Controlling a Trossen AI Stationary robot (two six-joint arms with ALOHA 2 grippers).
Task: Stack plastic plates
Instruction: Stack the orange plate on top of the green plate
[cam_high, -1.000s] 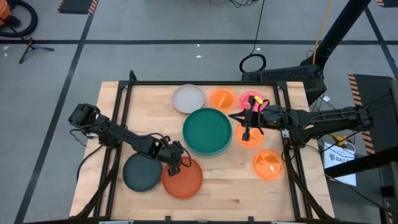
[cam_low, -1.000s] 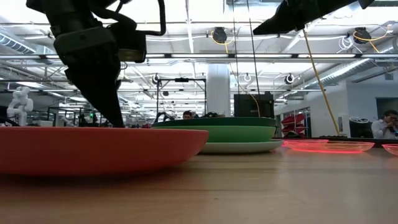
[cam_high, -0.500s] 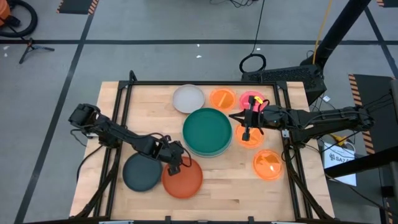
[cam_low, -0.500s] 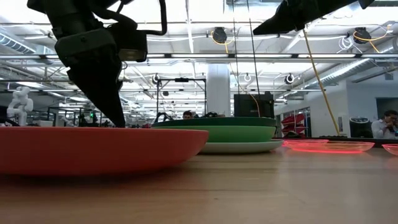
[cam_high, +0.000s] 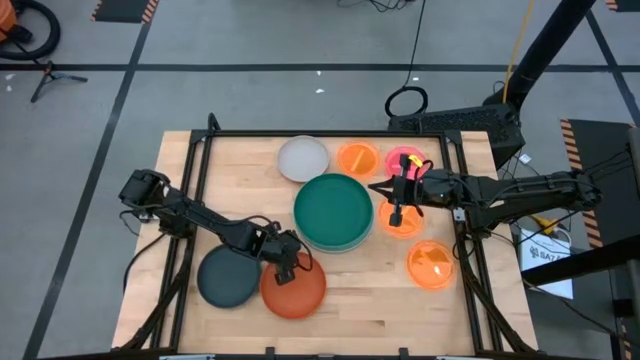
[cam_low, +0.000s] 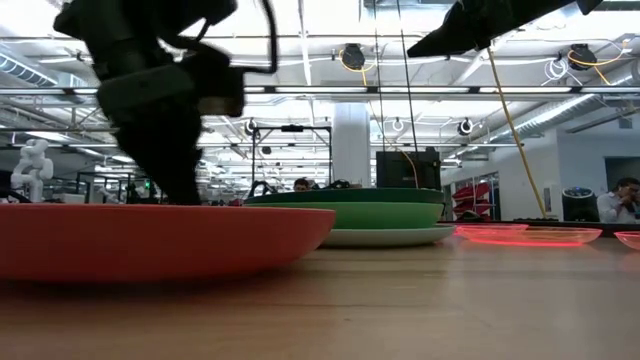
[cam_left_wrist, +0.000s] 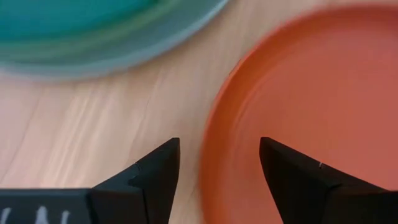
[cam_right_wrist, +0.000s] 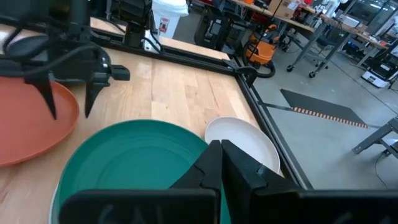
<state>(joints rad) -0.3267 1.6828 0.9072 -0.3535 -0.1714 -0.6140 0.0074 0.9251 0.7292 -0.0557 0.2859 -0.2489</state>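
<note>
A rust-orange plate (cam_high: 296, 290) lies flat on the table near its front edge, and a dark grey plate (cam_high: 227, 278) lies to its left. My left gripper (cam_high: 291, 270) hangs open just above the orange plate's far rim (cam_left_wrist: 208, 162). One finger is over the plate's inside and the other over bare wood; neither visibly touches. A dark green plate (cam_high: 334, 208) tops a stack (cam_low: 380, 214) at mid-table. My right gripper (cam_high: 397, 218) is shut and held high at the stack's right side, above a small orange plate (cam_high: 408, 222).
A beige plate (cam_high: 303, 158), a small orange plate (cam_high: 357, 157) and a pink one (cam_high: 403, 158) lie along the far edge. Another orange plate (cam_high: 431, 265) sits near the right. A black frame (cam_high: 200, 150) borders the table. Bare wood (cam_high: 370, 300) lies near the front.
My left gripper has sunk a little toward the rust-orange plate's rim, still open. The plates have not moved.
</note>
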